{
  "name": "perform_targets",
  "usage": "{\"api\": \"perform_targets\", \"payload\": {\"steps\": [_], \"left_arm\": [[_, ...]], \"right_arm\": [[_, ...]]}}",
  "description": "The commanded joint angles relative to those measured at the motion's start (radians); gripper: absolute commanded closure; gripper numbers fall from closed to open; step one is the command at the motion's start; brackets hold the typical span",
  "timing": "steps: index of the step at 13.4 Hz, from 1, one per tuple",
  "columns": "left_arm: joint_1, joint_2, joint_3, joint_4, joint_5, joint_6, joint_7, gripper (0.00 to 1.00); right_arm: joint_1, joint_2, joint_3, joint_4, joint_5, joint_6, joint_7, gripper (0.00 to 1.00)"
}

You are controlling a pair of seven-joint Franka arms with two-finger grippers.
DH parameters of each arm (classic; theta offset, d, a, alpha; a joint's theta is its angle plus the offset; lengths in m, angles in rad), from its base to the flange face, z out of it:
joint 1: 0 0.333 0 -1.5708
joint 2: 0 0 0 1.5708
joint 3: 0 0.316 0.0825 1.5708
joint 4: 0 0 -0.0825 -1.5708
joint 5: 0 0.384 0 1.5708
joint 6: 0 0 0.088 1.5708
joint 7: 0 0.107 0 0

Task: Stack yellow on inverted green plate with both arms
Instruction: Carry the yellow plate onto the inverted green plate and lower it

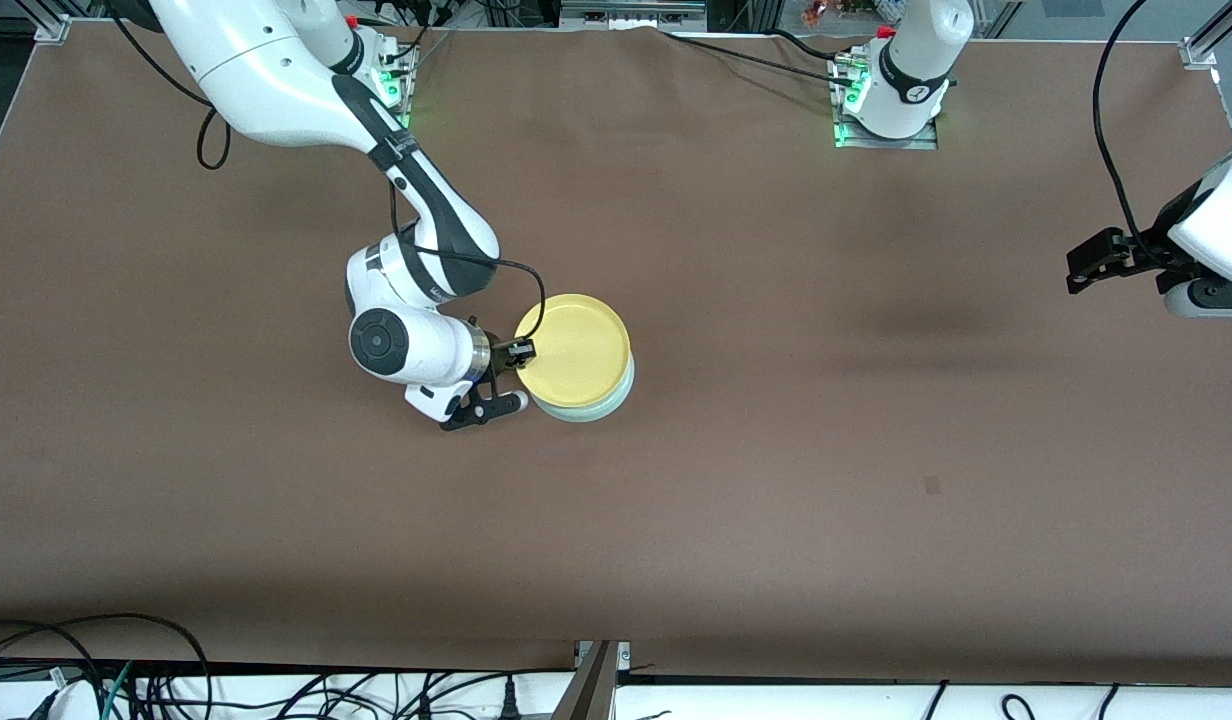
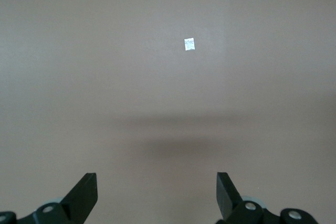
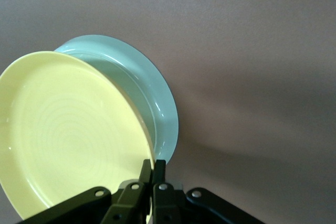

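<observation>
Table (image 1: 876, 480) wide, both plates by the right arm's pincer — the left arm waits apart.

Yellow plate (image 1: 574, 350) sits over the green plate (image 1: 616, 395), directly before the right gripper (image 1: 519, 352), which is clenched on its rim; the left gripper (image 2: 156, 195) hangs released over bare table, well apart — so the right arm is nearer.

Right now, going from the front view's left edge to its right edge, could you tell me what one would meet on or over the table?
Right tool, shut on the yellow plate's rim → yellow plate on the green plate → small mark on the table → left tool, open and waiting over bare table.
</observation>
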Motion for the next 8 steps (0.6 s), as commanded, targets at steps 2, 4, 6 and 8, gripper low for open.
{"api": "perform_targets", "payload": {"steps": [2, 4, 6, 8], "left_arm": [[0.003, 0.015, 0.001, 0.03, -0.016, -0.009, 0.012, 0.0], [0.003, 0.015, 0.001, 0.03, -0.016, -0.009, 0.012, 0.0], [0.003, 0.015, 0.001, 0.03, -0.017, -0.009, 0.012, 0.0], [0.003, 0.015, 0.001, 0.03, -0.017, -0.009, 0.012, 0.0]], "right_arm": [[0.024, 0.013, -0.006, -0.015, -0.012, 0.048, -0.008, 1.0], [0.025, 0.016, -0.006, -0.02, -0.012, 0.065, -0.008, 1.0], [0.028, 0.017, -0.006, -0.021, -0.012, 0.071, -0.01, 1.0], [0.028, 0.02, -0.006, -0.021, -0.012, 0.071, -0.01, 1.0]]}}
